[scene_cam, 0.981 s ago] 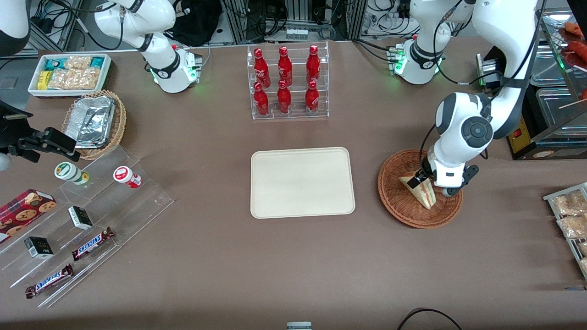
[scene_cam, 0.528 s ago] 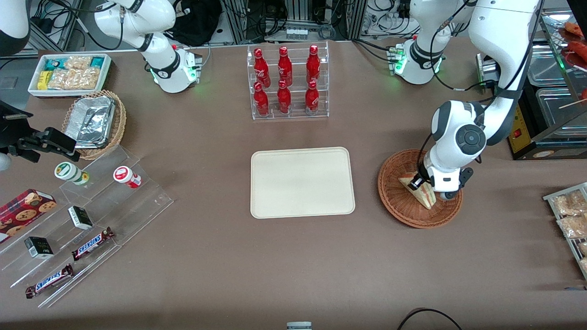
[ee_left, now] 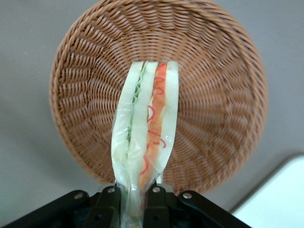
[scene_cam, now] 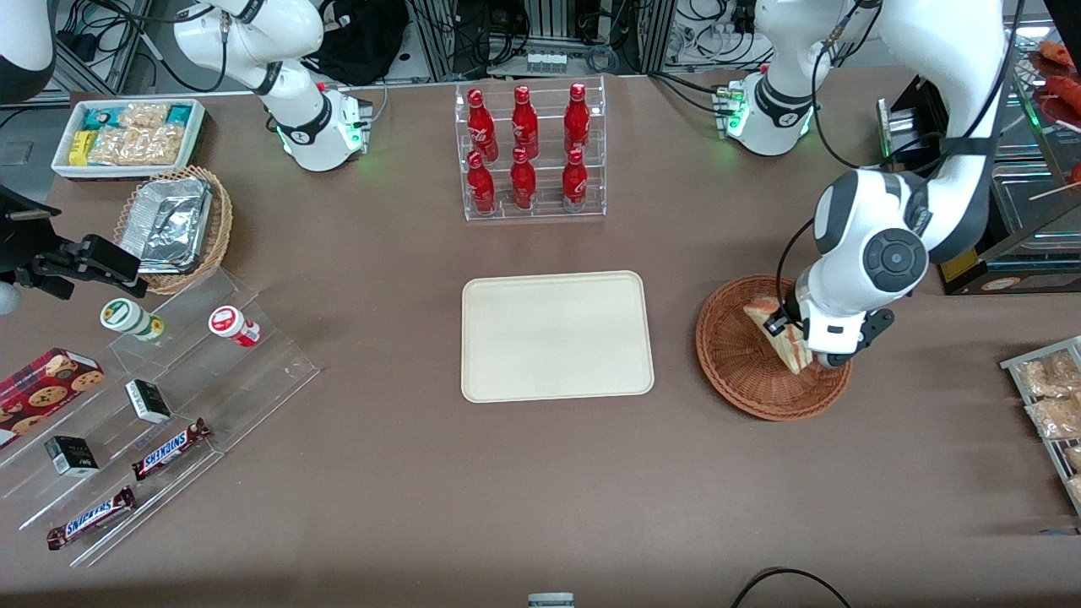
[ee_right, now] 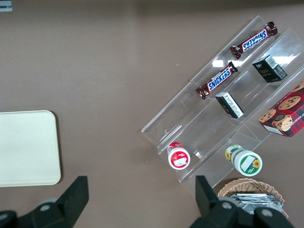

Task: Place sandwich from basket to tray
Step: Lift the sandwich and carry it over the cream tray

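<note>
Sandwich (ee_left: 145, 137), a triangular wedge of pale bread with red and green filling, clamped at one end in the left arm's pincer (ee_left: 135, 199) and raised clear above the round reddish-brown wicker basket (scene_cam: 743, 371). Grasp and lift done. Left to do: carry across the worktop (scene_cam: 507, 490) to the bare cream rectangular tray (scene_cam: 557, 338), then release.

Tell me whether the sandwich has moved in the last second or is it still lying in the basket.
Yes. The sandwich, pinched in the left claw, has risen, now hanging above the basket.
</note>
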